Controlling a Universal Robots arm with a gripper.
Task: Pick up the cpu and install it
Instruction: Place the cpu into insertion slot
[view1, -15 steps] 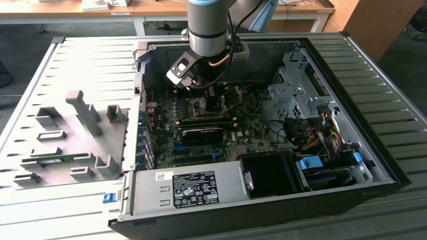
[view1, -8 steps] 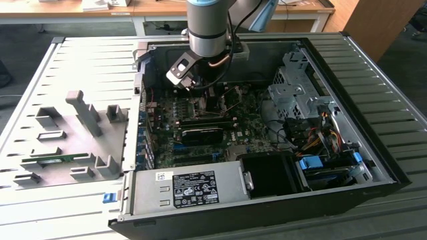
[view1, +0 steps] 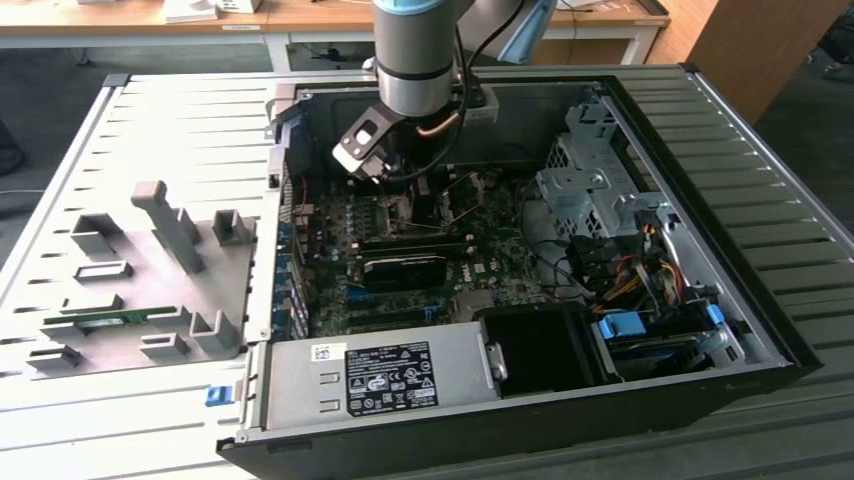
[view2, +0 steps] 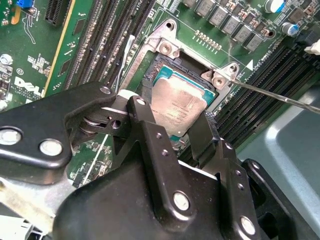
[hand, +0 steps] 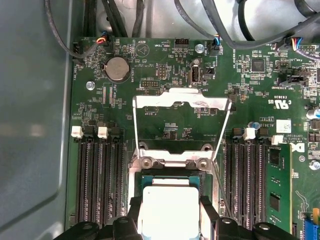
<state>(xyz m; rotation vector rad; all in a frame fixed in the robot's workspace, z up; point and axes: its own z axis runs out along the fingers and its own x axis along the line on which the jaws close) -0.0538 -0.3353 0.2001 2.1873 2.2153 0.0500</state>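
We see the end effector (view2: 172, 120) clamped on the cpu (view2: 177, 97), fingers wide apart, right over the open socket (view2: 164, 61); risk we judge: any tilt or offset on seating bends pins or jams a corner.

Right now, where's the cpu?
In both wrist views, the cpu sits between the fingers at the open socket, memory slots either side.

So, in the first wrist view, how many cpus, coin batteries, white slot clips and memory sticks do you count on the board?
cpu: 1
coin battery: 1
white slot clips: 4
memory stick: 1
Total: 7
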